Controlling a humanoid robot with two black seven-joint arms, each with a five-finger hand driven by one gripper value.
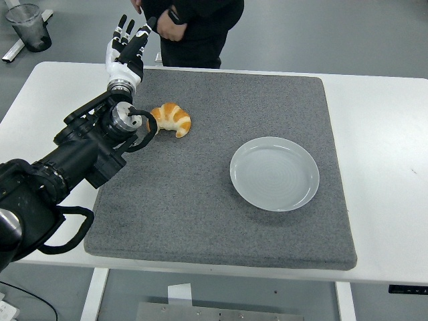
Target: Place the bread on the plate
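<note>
Spreading across most of the white desk (381, 134), a thick grey mat (221, 214) serves as the landmark for everything else. Over the mat's left edge the robot's black left arm (73, 164) reaches in from the lower left, its wrist crossing the mat's left border and a black cable looping off it near the mat's near-left corner. Beyond the mat's far edge, a person in dark clothing (197, 27) stands at the desk's far side, hands held close to the body. On the mat's right half sits a round pale plate (274, 173), flat on the surface and bare inside. The left hand (126, 45) hangs just past the mat's far-left corner, its white-and-black fingers stretched straight and loose, gripping nothing. On the mat's left part, near the far edge, lies the bread (172, 119), a golden croissant, just beside the arm's wrist joint and well apart from the plate. Off the mat entirely, beyond the desk's far-left corner, a dark bin (28, 27) stands on the floor.
</note>
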